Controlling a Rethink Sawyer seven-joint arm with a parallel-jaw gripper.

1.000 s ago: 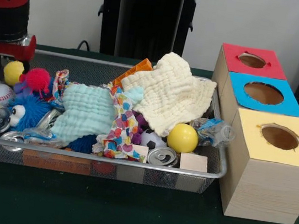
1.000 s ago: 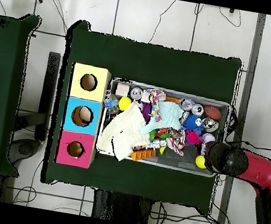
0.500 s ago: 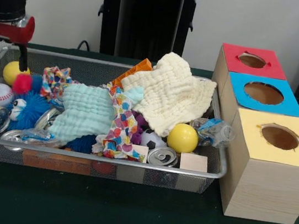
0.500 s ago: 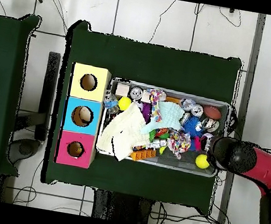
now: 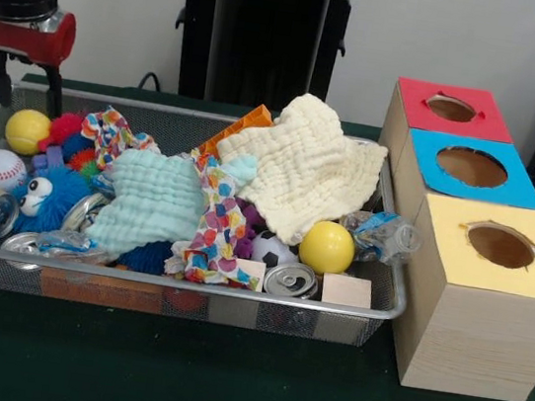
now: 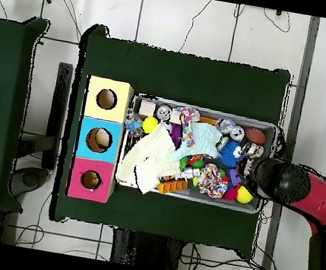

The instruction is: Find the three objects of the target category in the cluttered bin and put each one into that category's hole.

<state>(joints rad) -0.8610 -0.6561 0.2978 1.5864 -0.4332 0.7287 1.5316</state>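
The dark green cloth-covered table (image 5: pixel 222 384) and a plain white wall behind are seen. The silver wire-mesh bin (image 5: pixel 185 294) is crowded; at 3 o'clock stands the wooden three-hole box (image 5: pixel 475 320). The red and black gripper (image 5: pixel 26 92) is held above the bin's 9 o'clock end, jaws apart and empty. Searching is judged underway; a descent is called for onto the small yellow ball (image 5: pixel 26 130), just below.

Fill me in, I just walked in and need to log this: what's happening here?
A red and black robot arm holds its claw open and empty above the left end of a wire mesh bin, over a yellow ball. The bin is full of balls, cloths, cans and toys. Beside it stands a wooden box with red, blue and yellow holes.
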